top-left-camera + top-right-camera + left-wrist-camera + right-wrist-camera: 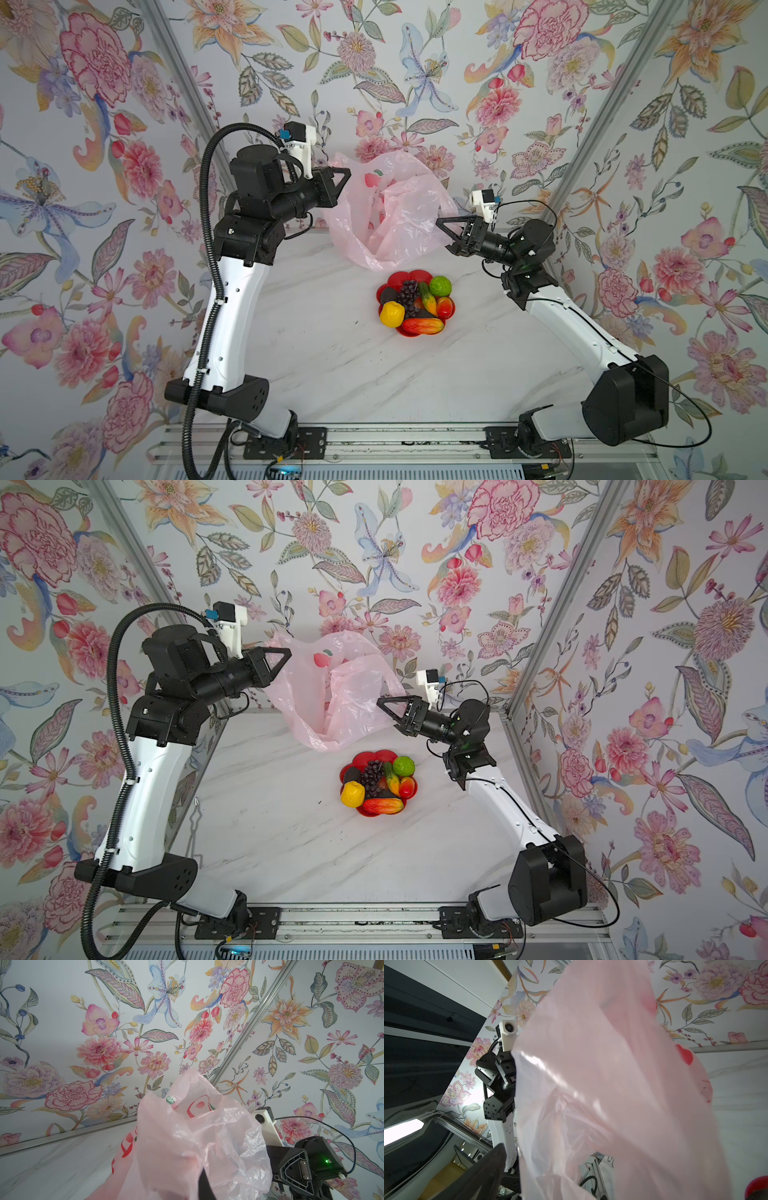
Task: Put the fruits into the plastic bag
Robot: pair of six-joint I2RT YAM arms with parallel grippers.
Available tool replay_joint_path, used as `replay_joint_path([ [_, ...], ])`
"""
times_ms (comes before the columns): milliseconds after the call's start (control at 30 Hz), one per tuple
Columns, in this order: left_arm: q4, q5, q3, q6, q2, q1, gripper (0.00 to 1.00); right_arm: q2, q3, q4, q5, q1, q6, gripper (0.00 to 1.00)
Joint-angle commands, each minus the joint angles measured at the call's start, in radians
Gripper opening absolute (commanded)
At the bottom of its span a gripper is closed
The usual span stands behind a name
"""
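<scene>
Left wrist view: the left gripper (204, 1180), only a dark sliver of it showing under pink film, is clamped shut on a fold of the plastic bag (187, 1147). In both top views it holds the bag's left rim raised above the table (332, 374), probably so that the limp film hangs open instead of collapsing flat. The right gripper (442, 235) has its jaws spread wide at the bag's right edge and grips nothing. Whether its fingers touch the film I cannot tell, since the right wrist view is mostly filled with bag. It looks placed to take the opposite rim and stretch the mouth apart. The bag's lower end hangs in the air above the far middle of the table. Just nearer lies the red dish (419, 274), with all the fruits (409, 293) heaped in it, the green ball (440, 286) on its right and the yellow one (391, 313) on its left. None appears bagged yet.
</scene>
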Motion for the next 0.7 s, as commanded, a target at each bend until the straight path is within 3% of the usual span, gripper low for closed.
replay_joint_path([
  [0, 0.033, 0.004, -0.025, 0.011, -0.037, 0.008, 0.0, -0.022, 0.045, 0.057, -0.016, -0.004, 0.052, 0.99],
  [167, 0.035, 0.003, -0.051, 0.018, -0.05, 0.009, 0.0, 0.008, 0.08, 0.111, -0.012, 0.0, 0.113, 0.93],
  [367, 0.021, -0.031, -0.064, 0.028, -0.057, 0.011, 0.0, 0.015, 0.085, 0.077, -0.027, 0.007, 0.12, 0.71],
  [667, 0.058, -0.06, -0.094, 0.007, -0.068, 0.01, 0.0, 0.032, 0.07, -0.011, -0.093, 0.056, 0.112, 0.7],
])
